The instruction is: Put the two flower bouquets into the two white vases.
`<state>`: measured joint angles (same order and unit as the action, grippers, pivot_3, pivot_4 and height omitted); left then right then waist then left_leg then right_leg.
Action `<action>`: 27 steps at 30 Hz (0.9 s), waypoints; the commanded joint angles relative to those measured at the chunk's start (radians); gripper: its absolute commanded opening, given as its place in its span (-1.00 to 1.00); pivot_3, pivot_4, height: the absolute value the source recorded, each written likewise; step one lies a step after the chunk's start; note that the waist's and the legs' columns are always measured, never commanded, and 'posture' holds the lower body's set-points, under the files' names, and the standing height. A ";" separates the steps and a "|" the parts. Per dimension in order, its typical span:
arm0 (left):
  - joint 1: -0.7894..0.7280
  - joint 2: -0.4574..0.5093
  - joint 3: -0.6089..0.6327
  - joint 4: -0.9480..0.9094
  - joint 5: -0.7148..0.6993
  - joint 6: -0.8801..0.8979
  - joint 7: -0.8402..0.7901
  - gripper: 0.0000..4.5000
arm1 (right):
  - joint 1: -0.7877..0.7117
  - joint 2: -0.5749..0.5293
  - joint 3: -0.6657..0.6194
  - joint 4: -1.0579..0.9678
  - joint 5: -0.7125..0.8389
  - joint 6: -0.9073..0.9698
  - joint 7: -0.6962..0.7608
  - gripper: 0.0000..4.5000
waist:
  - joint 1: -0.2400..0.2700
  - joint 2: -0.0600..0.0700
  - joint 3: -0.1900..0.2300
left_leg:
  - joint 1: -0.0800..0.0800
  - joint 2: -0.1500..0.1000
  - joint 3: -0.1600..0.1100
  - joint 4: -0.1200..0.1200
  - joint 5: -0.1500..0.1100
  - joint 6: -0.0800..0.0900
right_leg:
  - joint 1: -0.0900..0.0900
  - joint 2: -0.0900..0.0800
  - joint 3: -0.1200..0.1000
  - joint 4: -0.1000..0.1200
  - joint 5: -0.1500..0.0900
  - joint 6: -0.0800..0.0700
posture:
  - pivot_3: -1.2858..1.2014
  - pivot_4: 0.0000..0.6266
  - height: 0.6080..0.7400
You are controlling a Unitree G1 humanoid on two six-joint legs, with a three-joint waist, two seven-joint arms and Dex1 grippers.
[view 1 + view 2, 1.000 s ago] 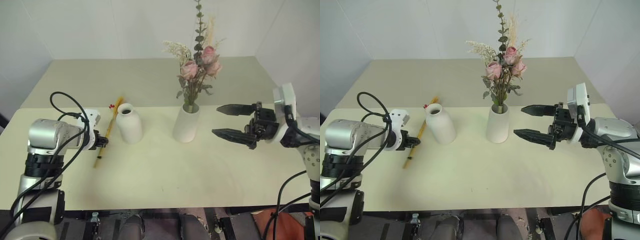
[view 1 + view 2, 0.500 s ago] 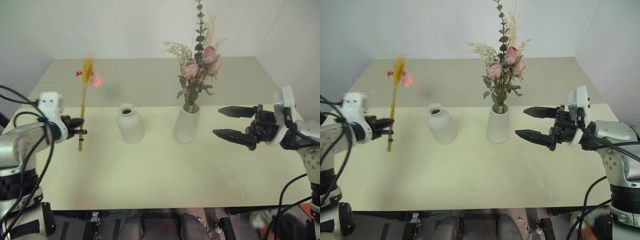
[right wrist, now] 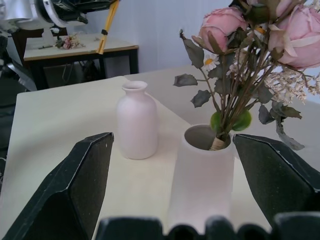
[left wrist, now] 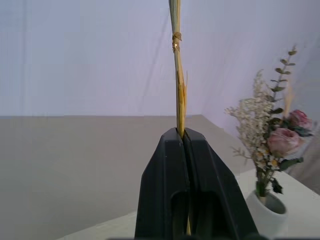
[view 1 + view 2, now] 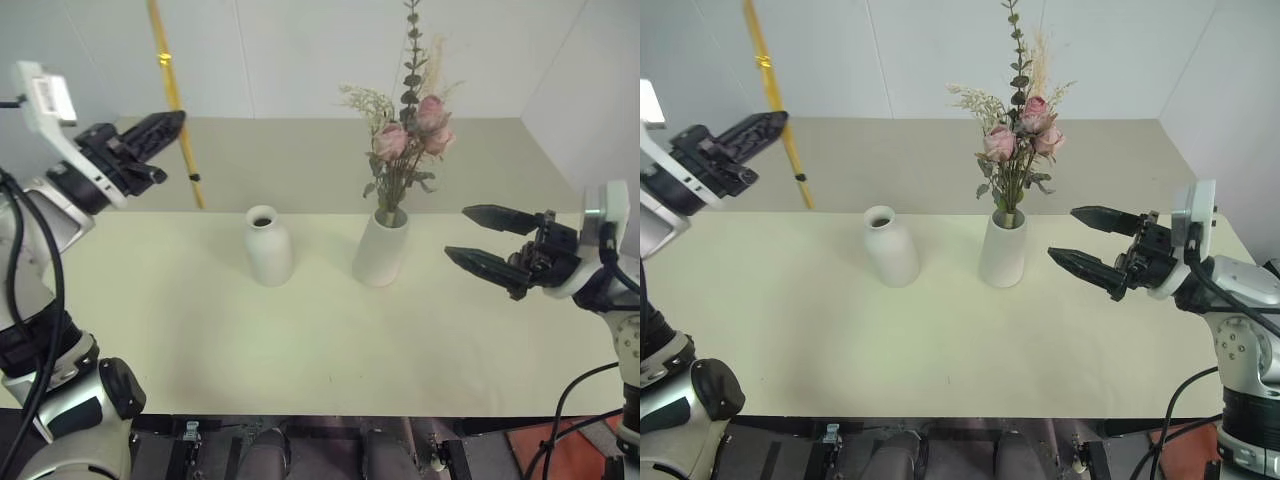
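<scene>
My left gripper (image 5: pixel 172 122) is raised high off the table (image 5: pixel 300 350), up over its left part, and clamped on the yellow stalk (image 5: pixel 172 95), which stands nearly upright through my closed fingers and runs out of view at the top. The stalk's lower end hangs clear above the table, well left of the bottle vase (image 5: pixel 268 245). Between the stalk and that vase's narrow mouth the air is open. Just right of the bottle vase stands the cylinder vase (image 5: pixel 380 250), apart from it, already holding the rose bunch (image 5: pixel 405 135), whose tall sprigs reach high. My right gripper (image 5: pixel 492 240) hovers near the cylinder vase on its right, jaws spread wide and holding nothing. The table's near part is bare.
</scene>
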<state>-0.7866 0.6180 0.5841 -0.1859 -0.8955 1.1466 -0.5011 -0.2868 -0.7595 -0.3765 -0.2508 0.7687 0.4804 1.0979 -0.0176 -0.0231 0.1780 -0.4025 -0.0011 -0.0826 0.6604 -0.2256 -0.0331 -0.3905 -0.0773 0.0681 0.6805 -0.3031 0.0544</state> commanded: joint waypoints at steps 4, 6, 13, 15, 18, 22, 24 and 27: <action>-0.045 -0.008 -0.112 0.088 -0.018 -0.141 -0.151 -0.99 | 0.011 -0.013 -0.040 -0.053 0.033 -0.045 0.025 1.00 | -0.003 0.000 0.000 | 0.001 0.000 0.000 0.000 0.000 0.000 | 0.001 0.000 0.000 0.000 0.000 0.000 | 0.03 -0.52 1.00; -0.050 -0.012 -0.145 0.116 -0.001 -0.184 -0.183 -0.99 | 0.014 -0.012 -0.040 -0.058 0.035 -0.044 0.024 1.00 | -0.003 0.000 0.000 | 0.001 0.000 0.000 0.000 0.000 0.000 | 0.001 0.000 0.000 0.000 0.000 0.000 | 0.03 -0.52 1.00; -0.022 0.014 -0.248 0.164 0.082 -0.316 -0.280 -0.99 | 0.043 -0.011 -0.060 -0.079 0.041 -0.044 0.013 1.00 | -0.003 0.000 0.000 | 0.001 0.000 0.000 0.000 0.000 0.000 | 0.001 0.000 0.000 -0.001 0.000 0.000 | 0.03 -0.52 1.00; -0.014 0.013 -0.252 0.173 0.098 -0.354 -0.296 -0.99 | 0.051 -0.011 -0.063 -0.083 0.042 -0.045 0.011 1.00 | -0.003 0.000 0.000 | 0.001 0.000 0.000 0.000 0.000 0.000 | 0.001 0.000 0.000 -0.001 0.000 0.000 | 0.03 -0.52 1.00; -0.010 -0.021 -0.243 0.188 0.111 -0.407 -0.273 -0.99 | 0.059 -0.011 -0.063 -0.088 0.044 -0.045 0.006 1.00 | -0.002 0.000 0.000 | 0.001 0.000 0.000 0.000 0.000 0.000 | 0.001 0.001 0.000 -0.001 0.000 0.000 | 0.03 -0.52 1.00; 0.011 -0.037 -0.260 0.195 0.149 -0.466 -0.268 -0.99 | 0.059 -0.015 -0.065 -0.092 0.056 -0.037 -0.004 1.00 | -0.001 0.000 0.000 | 0.001 0.000 0.000 0.000 0.000 0.000 | 0.002 0.000 0.000 -0.001 0.000 0.000 | 0.03 -0.52 1.00; 0.029 -0.035 -0.271 0.193 0.161 -0.477 -0.278 -0.99 | 0.061 -0.017 -0.065 -0.094 0.057 -0.037 -0.006 1.00 | -0.001 0.000 0.000 | 0.001 0.000 0.000 0.000 0.000 0.000 | 0.002 0.000 0.000 -0.001 0.000 0.000 | 0.03 -0.52 1.00; 0.065 -0.041 -0.289 0.184 0.183 -0.504 -0.279 -0.99 | 0.066 -0.020 -0.068 -0.096 0.060 -0.035 -0.009 1.00 | -0.001 0.000 0.000 | 0.001 0.000 0.000 0.000 0.000 0.000 | 0.002 0.000 0.000 -0.001 0.000 0.000 | 0.03 -0.52 1.00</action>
<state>-0.7226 0.5745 0.2939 0.0179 -0.7236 0.6748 -0.7728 -0.2198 -0.7617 -0.4078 -0.3141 0.8073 0.4585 1.0952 -0.0186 -0.0232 0.1780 -0.4012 -0.0008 -0.0826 0.6602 -0.2256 -0.0329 -0.3887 -0.0769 0.0681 0.6791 -0.3032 0.0544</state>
